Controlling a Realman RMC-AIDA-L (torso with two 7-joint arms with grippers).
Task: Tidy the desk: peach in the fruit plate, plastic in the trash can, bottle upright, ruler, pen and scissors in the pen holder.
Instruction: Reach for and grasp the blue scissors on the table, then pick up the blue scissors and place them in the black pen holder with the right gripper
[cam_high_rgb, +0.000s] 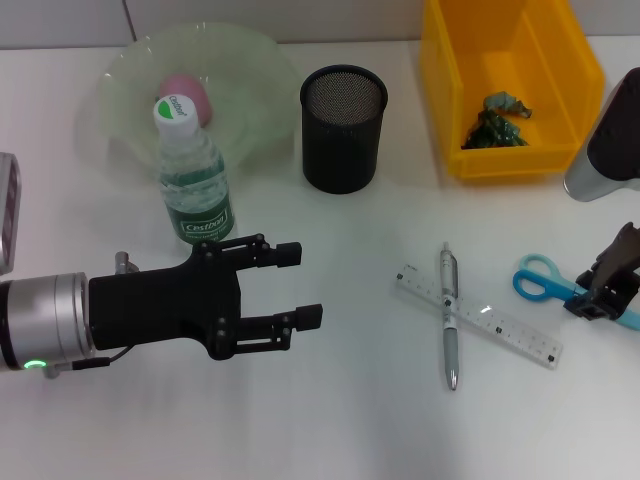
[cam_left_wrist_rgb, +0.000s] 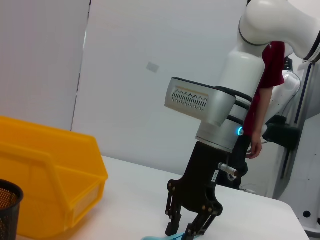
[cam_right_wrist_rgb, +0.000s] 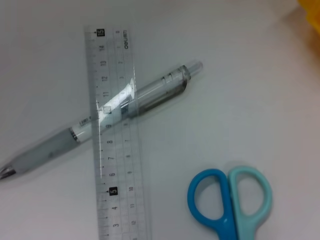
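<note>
A white desk (cam_high_rgb: 330, 420) is filling the head view, its matte top catching soft, even light and throwing only faint shadows. Behind its far edge a pale grey wall (cam_high_rgb: 60, 20) is running across, split by a thin vertical seam. In the left wrist view, white panelled walls (cam_left_wrist_rgb: 135, 75) are standing behind the desk (a dark seam is dividing two panels, and a small pale patch is showing on one).

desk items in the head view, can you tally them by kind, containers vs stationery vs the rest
Containers: 3 – fruit plate, pen holder, trash can
Stationery: 3 – pen, ruler, scissors
Fruit: 1 – peach
Bottles: 1 – bottle, upright
Plastic scrap: 1 – plastic in the trash can
Total: 9
</note>
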